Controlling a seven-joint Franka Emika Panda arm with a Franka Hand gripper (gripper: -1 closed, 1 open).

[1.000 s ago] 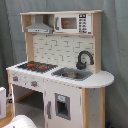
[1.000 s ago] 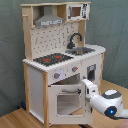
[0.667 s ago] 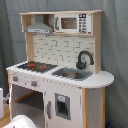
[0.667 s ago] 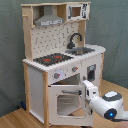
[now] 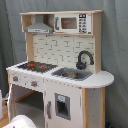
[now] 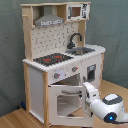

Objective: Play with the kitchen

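The kitchen (image 5: 65,75) (image 6: 62,65) is a white and light-wood toy unit that shows in both exterior views. On its counter are a black hob with red rings (image 5: 36,65) (image 6: 52,59), a sink (image 5: 72,74) (image 6: 84,50) and a black faucet (image 5: 84,59) (image 6: 75,39). Above them hang a grey hood (image 5: 40,26) (image 6: 49,20) and a microwave (image 5: 72,22) (image 6: 76,11). The windowed oven door (image 6: 67,100) stands partly open. My gripper (image 6: 88,91) is at the door's upper right corner, on the white arm (image 6: 107,107).
A grey curtain (image 5: 115,45) hangs behind the kitchen. The unit stands on a wooden floor (image 6: 15,119). A white rounded part of the arm (image 5: 20,122) shows at the bottom left of the first exterior view. A small white cupboard door (image 5: 62,105) lies under the sink.
In the second exterior view the arm has barely moved. The door has swung open a little further.
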